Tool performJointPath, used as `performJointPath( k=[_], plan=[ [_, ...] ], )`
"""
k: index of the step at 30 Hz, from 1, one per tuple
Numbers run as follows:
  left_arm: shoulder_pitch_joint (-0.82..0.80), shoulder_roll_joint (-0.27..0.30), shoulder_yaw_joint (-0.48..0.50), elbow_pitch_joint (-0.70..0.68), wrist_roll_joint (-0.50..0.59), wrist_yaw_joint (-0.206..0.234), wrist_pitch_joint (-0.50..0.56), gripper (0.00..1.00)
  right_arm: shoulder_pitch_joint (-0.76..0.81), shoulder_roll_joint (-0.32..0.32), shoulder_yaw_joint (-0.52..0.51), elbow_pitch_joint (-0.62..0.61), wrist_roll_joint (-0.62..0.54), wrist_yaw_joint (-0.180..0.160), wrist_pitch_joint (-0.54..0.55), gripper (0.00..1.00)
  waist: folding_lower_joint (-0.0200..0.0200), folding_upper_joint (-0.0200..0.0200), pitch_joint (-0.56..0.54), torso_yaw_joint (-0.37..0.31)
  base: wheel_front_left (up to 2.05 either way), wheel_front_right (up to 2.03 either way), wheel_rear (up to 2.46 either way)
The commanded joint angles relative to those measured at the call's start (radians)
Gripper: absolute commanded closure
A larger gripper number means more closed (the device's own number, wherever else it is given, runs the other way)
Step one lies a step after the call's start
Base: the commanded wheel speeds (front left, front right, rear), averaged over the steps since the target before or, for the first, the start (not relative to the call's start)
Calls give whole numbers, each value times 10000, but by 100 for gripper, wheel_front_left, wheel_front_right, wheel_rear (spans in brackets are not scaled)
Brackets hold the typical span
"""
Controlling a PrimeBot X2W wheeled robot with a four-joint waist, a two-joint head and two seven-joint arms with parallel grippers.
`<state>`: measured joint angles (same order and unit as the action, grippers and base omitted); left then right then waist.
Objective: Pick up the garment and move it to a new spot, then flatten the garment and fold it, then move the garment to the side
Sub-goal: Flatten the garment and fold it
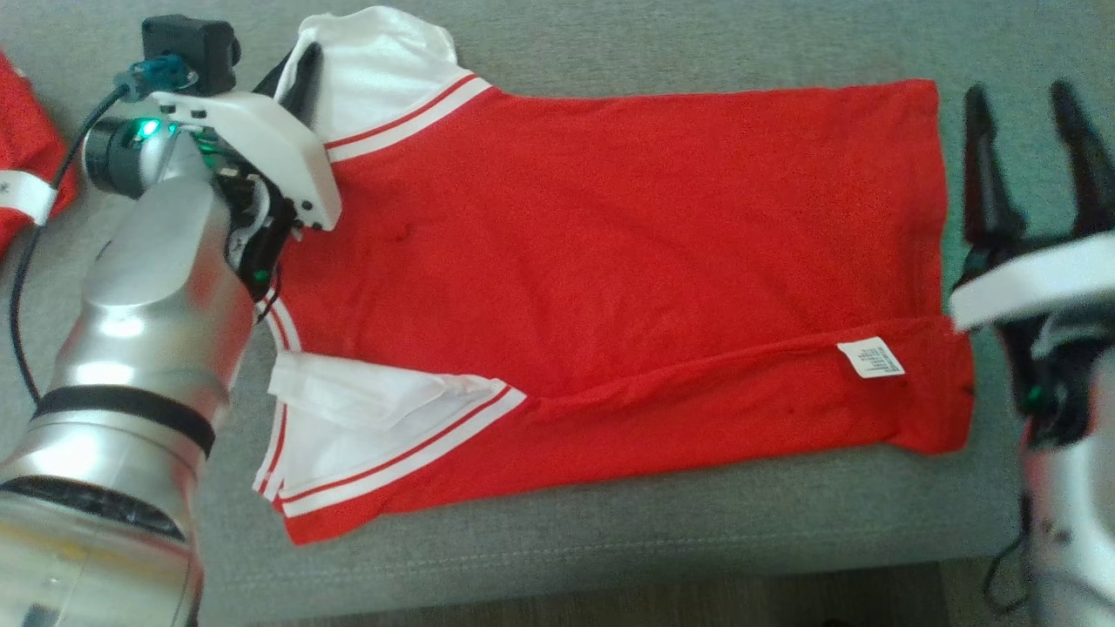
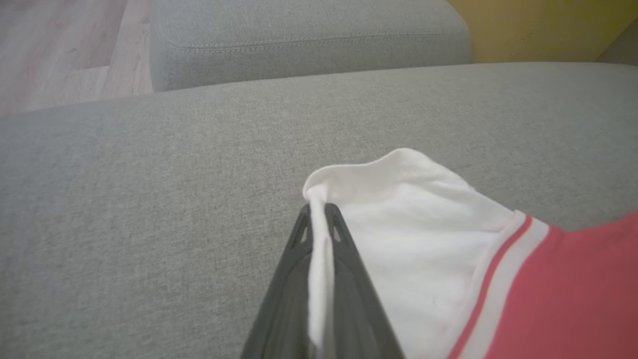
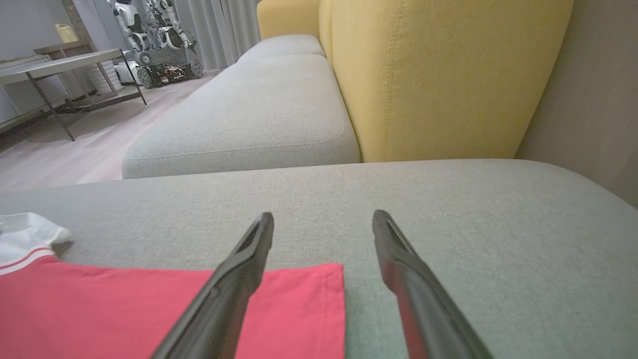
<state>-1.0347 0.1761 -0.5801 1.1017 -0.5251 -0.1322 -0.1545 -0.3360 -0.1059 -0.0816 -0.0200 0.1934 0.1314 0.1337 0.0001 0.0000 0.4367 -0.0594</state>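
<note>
The shirt [image 1: 610, 261], red with white sleeves, lies spread flat on the grey cushion [image 1: 610, 531], with the collar end toward the robot's left and the hem toward its right. A fold runs along the near long edge, and a white label [image 1: 871, 358] sits on it near the hem. The left gripper [image 2: 317, 212] is closed on the edge of the far sleeve [image 2: 413, 214], pinching a thin fold of white cloth between its fingers. The sleeve's tip stands a little off the cushion. The near sleeve [image 1: 366, 418] lies flat and creased. The right gripper [image 3: 323, 219] holds its jaws wide apart at the far hem corner, one finger over red cloth and the other over bare cushion. Whether it touches the fabric is hard to tell. Another red garment [image 1: 22, 148] lies at the head view's left edge. A yellow backrest [image 3: 438, 75] rises behind.
</note>
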Motion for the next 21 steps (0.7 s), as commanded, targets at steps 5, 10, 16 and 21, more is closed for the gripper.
performJointPath(
  k=[5, 10, 16, 21],
  plan=[
    [-587, 107, -103, -246, -300, 16, -553, 100, -1675, -883, 219, 1661, 388, -7, 422, 0, -1, 0, -6, 357, 0, 0, 0],
    [-648, -53, -475, -290, -569, 16, -731, 100, -2762, -1370, 731, 3905, 566, -7, 1415, 0, -1, 0, 37, 591, 0, 0, 0],
    [-623, -57, -881, -352, -988, 16, -863, 100, -3452, -1510, 1135, 5523, 903, -7, 2422, 0, -1, 0, 23, 687, 0, 0, 0],
    [-636, 69, -1113, -502, -1366, 16, -962, 100, -3886, -1651, 1339, 5995, 1393, -7, 2149, 100, -1, 0, -12, 733, 0, 0, 0]
  ],
)
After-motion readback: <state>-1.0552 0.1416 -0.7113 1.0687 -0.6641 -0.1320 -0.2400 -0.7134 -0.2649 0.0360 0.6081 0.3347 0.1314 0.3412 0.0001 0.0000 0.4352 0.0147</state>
